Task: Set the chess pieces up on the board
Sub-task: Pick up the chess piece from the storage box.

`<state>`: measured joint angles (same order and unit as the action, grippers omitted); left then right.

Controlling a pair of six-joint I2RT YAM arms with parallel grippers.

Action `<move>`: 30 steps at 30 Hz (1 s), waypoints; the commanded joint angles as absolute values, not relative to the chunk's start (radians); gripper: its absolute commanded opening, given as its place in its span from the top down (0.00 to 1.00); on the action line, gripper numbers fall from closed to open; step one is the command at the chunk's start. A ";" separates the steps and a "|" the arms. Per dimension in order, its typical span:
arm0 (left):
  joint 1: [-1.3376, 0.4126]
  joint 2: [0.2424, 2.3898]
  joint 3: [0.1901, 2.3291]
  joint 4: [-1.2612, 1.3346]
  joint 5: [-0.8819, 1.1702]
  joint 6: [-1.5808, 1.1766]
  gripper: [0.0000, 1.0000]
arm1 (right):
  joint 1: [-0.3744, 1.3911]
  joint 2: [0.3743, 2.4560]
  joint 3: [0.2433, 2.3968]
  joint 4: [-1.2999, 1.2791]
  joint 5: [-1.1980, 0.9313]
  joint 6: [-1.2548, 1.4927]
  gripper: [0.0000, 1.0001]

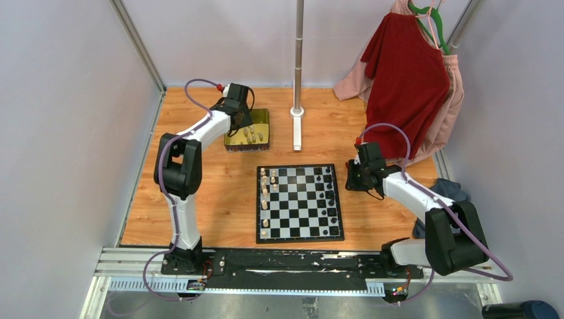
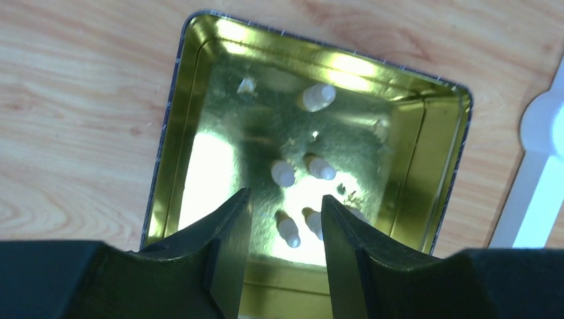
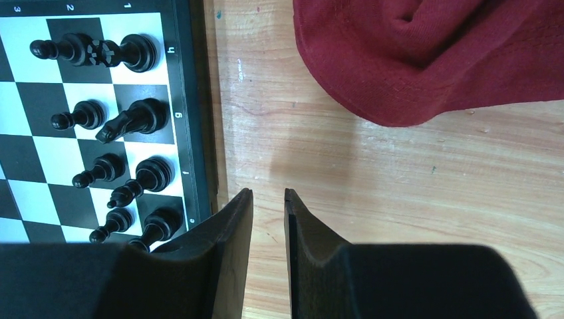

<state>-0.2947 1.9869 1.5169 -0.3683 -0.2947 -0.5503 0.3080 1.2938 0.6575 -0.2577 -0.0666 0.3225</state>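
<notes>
Gold tin (image 2: 171,133) | left jaws parted over cream pieces (image 2: 282,173) inside | right jaws parted, empty, beside board (image 3: 189,133)

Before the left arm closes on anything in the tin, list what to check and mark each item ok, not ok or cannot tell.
1. The left gripper is above the gold tin: ok.
2. Left jaws apart and empty: ok.
3. A single piece alone in the gap: not ok. Two pale pieces lie close together there, so closing might catch both.
4. What kind those pieces are: cannot tell.
5. Free squares on the board: ok, the second column from the left is mostly bare.
6. The right gripper is empty and over the table, off the board: ok.
</notes>
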 commanded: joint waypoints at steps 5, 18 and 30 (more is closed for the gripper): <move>-0.280 2.079 1.609 -0.319 -0.258 -0.549 0.57 | 0.319 1.326 0.645 -0.248 -0.079 0.337 0.71; -0.259 2.116 1.612 -0.309 -0.252 -0.566 0.64 | 0.320 1.349 0.658 -0.248 -0.066 0.334 0.72; -0.255 2.147 1.614 -0.308 -0.235 -0.568 0.67 | 0.318 1.364 0.663 -0.247 -0.063 0.335 0.72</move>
